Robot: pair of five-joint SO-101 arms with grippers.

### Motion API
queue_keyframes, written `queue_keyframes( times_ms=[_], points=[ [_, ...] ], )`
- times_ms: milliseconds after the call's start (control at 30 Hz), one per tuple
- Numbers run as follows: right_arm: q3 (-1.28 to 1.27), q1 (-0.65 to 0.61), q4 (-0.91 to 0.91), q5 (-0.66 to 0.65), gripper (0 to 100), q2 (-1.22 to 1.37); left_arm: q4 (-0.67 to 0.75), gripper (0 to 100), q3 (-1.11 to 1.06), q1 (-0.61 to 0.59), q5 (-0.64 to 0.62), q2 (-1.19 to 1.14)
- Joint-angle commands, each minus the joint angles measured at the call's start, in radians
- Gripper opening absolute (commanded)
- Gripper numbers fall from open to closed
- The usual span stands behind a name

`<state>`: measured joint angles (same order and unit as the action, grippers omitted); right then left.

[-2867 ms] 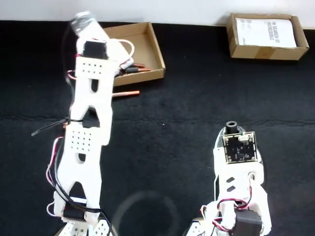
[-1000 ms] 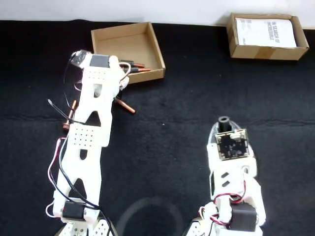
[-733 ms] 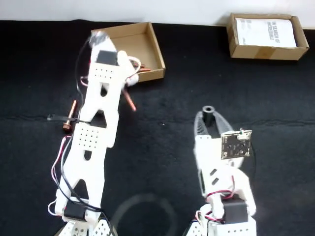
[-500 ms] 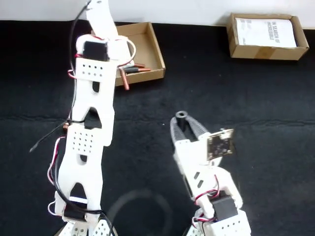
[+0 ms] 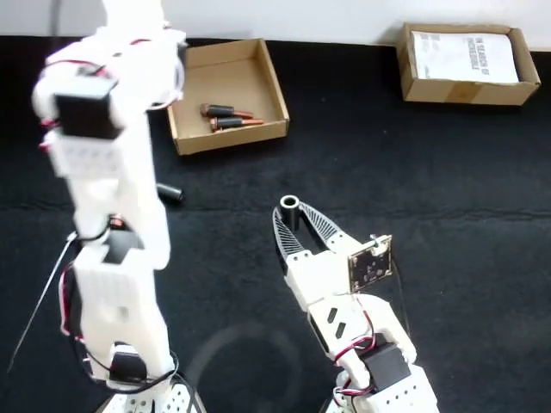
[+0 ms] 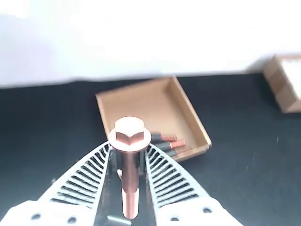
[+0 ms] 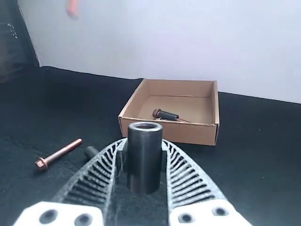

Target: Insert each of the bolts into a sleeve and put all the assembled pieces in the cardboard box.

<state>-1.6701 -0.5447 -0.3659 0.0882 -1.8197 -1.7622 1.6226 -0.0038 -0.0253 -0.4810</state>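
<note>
R end effector (image 7: 144, 143): clenched on a black sleeve (image 7: 145, 157), held upright, bore up. Fingers grip its mid-body; lower end hidden betw. them. High view: sleeve reads as a ring at the fingertips, approx. bench centre, at 5 o'clock of the cardboard box (image 5: 274, 86).

L end effector (image 6: 128, 153): grasping a copper bolt (image 6: 129, 136). Hex head stands clear past the fingertips, shank runs back betw. the fingers; shank tip hard to make out against the palm. High view: left arm (image 5: 112, 215) is raised toward the camera, covers the 9 o'clock strip of the bench (image 5: 448, 258), and is cut off at the 11 o'clock frame edge.

Cardboard box: open, at 11–12 o'clock of high view. 2 assembled pieces (image 5: 228, 118) lie side by side near its 6 o'clock wall; touching or not, can't tell. R wrist view: box's near wall hides most of one piece; the other shows bolt head, dark sleeve + copper shank. L wrist view: pieces partly behind bolt head and a finger.

Loose sleeve (image 5: 170, 193) lies on the bench at 7 o'clock of the box, one end under the left arm's outline. Loose bolt (image 7: 58, 154) lies flat near it, apart.

Pinkish smear (image 7: 71, 7) against the wall: can't ID.

Second box (image 5: 465, 64) at 1 o'clock, white sheet inside; cut off at frame edge in L wrist view.
</note>
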Motion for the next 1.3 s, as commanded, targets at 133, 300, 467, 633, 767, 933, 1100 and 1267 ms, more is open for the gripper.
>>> queue_keyframes(
  times_ms=[133, 300, 467, 633, 767, 933, 1100, 1267],
  points=[
    [-0.079, -0.007, 0.025, 0.008, 0.8, -0.008, -0.008, 1, -0.071, 0.001, 0.008, 0.320],
    [-0.082, -0.007, 0.035, 0.008, 0.8, -0.008, -0.006, 1, -0.495, 0.053, 0.008, 0.644],
    [-0.137, -0.008, 0.162, 0.009, 0.8, -0.004, 0.003, 1, -0.923, 0.128, 0.006, 0.951],
    [-0.137, -0.030, 0.222, 0.009, 0.8, -0.001, 0.071, 1, -1.214, 0.147, 0.005, 1.153],
    [-0.137, -0.030, 0.232, 0.009, 0.8, -0.001, 0.204, 1, -1.440, 0.157, 0.005, 1.299],
    [-0.137, -0.028, 0.231, 0.009, 0.8, -0.001, 0.565, 1, -1.816, 0.157, 0.003, 1.504],
    [-0.137, -0.028, 0.228, 0.009, 0.8, -0.002, 1.002, 1, -2.229, 0.229, 0.005, 1.716],
    [-0.137, -0.027, 0.225, 0.009, 0.7, -0.001, 1.079, 1, -2.347, 0.387, 0.005, 1.753]
  ],
)
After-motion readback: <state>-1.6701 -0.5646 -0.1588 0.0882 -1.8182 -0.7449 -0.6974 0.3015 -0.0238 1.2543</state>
